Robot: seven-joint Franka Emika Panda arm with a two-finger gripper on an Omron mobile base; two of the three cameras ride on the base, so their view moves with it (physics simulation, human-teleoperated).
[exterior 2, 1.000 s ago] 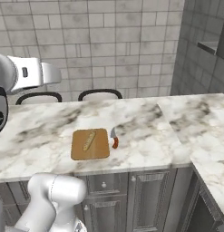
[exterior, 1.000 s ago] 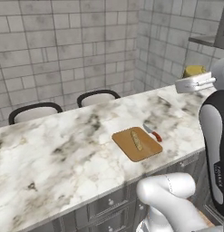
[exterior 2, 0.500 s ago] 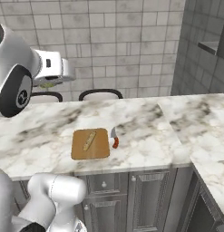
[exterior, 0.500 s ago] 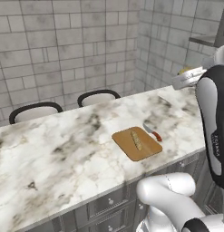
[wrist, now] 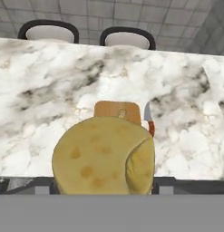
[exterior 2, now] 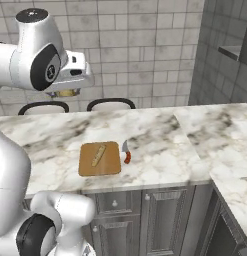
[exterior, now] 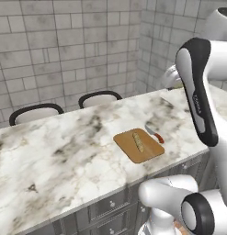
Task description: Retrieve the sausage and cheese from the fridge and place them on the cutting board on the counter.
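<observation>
My gripper [exterior 2: 68, 85] hangs high above the counter's [exterior: 64, 151] front edge, shut on the cheese [wrist: 104, 156], a big pale yellow chunk with darker dimples that hides both fingertips. In the right base view the cheese [exterior 2: 65, 93] peeks out under the hand, up and left of the cutting board [exterior 2: 107, 165]. The tan cutting board [exterior: 149, 151] lies near the counter's front edge. On it rests the sausage [exterior: 139, 142], here a slim tan-brown stick. In the hand view the board [wrist: 109, 108] sits just beyond the cheese. The fridge is out of view.
A knife [exterior: 155, 134] with a grey blade and red handle lies against the board's right side. Two dark-rimmed stools [exterior: 99, 98] [exterior: 34, 112] stand behind the counter. A grey tiled wall [exterior: 64, 46] backs the scene, and the counter turns a corner at the right [exterior 2: 225, 150].
The arm has swung the hand with the cheese in over the counter, rightwards in the right base view. Board, sausage and knife have stayed put.
</observation>
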